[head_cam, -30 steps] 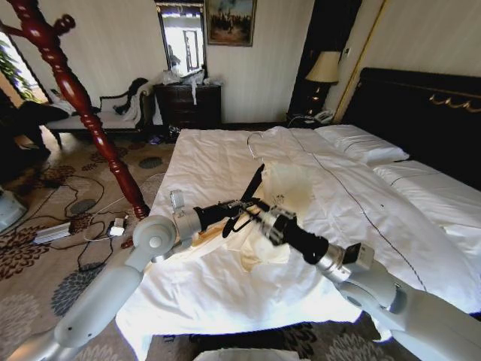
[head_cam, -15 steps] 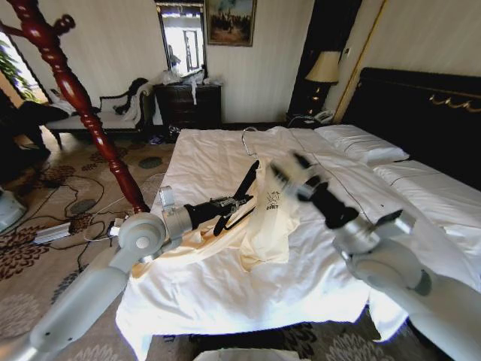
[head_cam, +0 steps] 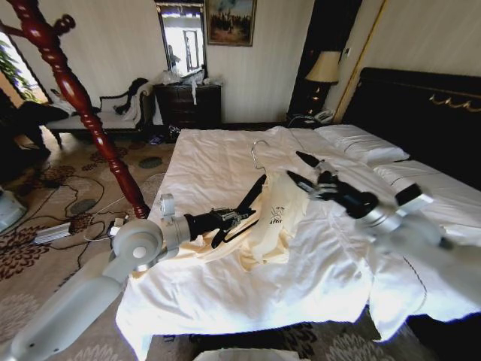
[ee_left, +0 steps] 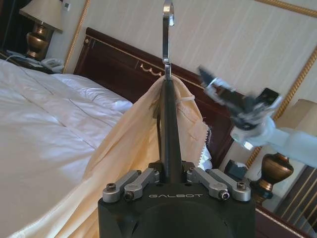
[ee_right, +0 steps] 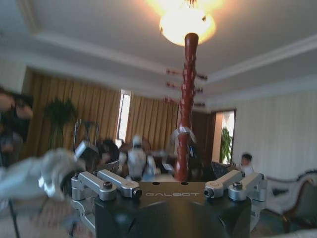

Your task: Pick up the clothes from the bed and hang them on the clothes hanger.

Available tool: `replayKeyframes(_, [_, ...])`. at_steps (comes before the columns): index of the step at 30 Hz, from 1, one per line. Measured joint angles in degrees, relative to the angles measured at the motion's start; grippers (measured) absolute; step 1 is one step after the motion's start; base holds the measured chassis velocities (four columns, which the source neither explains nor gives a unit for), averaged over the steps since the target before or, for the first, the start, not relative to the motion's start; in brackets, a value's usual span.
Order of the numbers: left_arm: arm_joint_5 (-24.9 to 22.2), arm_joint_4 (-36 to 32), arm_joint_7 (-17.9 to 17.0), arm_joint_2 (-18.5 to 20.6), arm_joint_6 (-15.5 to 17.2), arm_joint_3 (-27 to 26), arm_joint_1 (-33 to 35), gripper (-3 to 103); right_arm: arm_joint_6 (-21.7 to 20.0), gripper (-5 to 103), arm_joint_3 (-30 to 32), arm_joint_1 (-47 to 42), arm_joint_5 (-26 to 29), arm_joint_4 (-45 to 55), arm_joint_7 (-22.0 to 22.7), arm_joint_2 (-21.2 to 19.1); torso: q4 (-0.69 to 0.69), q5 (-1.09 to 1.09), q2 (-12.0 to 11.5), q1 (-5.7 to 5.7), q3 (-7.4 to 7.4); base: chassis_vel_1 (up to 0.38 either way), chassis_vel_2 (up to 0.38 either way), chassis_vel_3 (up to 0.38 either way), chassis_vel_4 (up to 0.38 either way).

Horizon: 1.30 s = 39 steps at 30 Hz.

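Note:
My left gripper [head_cam: 229, 218] is shut on the black clothes hanger [head_cam: 253, 194], holding it tilted up over the bed [head_cam: 210, 158], with its silver hook [head_cam: 258, 150] uppermost. The cream clothes [head_cam: 274, 214] hang draped from the hanger with the dark logo showing, their lower part resting on the sheet. In the left wrist view the hanger bar [ee_left: 168, 124] runs straight out from that gripper [ee_left: 171, 173], with the clothes [ee_left: 133, 144] over its top. My right gripper [head_cam: 299, 168] is open and holds nothing, just right of the clothes and apart from them.
The reddish-brown wooden coat stand [head_cam: 75, 98] rises at the left beside the bed's foot corner. Cables and a power strip [head_cam: 83, 222] lie on the patterned carpet near its base. White pillows [head_cam: 361, 143] and the dark headboard [head_cam: 421, 105] are at the right.
My right arm has let go of the clothes and drawn back to the right across the bed. The clothes now hang from the hanger in my left gripper, which has barely moved.

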Motion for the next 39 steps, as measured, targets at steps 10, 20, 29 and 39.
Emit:
replayKeyframes(10, [-0.5,-2.1,0.2,1.3,0.2,0.7,-1.0,18,-7.3,100,-0.1,0.9,-10.0,-5.7,0.4,1.8,0.01,0.01,0.0,0.0,0.0,0.0,0.0,0.0,0.0])
replayKeyframes(20, [0.5,-3.3,0.5,0.9,0.6,3.0,-1.2,18,-11.2,100,-0.2,2.7,-13.0,-8.7,-6.8,0.3,0.01,0.0,0.0,0.0,0.0,0.0,0.0,0.0,0.0])
replayKeyframes(29, [2.0,-3.3,1.3,-1.0,0.8,5.9,-2.7,18,-14.4,100,-0.6,3.8,-12.8,-10.9,-13.6,-1.2,0.01,0.0,0.0,0.0,0.0,0.0,0.0,0.0,0.0])
replayKeyframes(39, [2.3,-2.5,1.9,-1.3,0.9,7.0,-4.3,18,-15.3,71,-0.7,4.3,-13.0,-12.5,-19.5,-1.3,0.01,0.0,0.0,0.0,0.0,0.0,0.0,0.0,0.0])
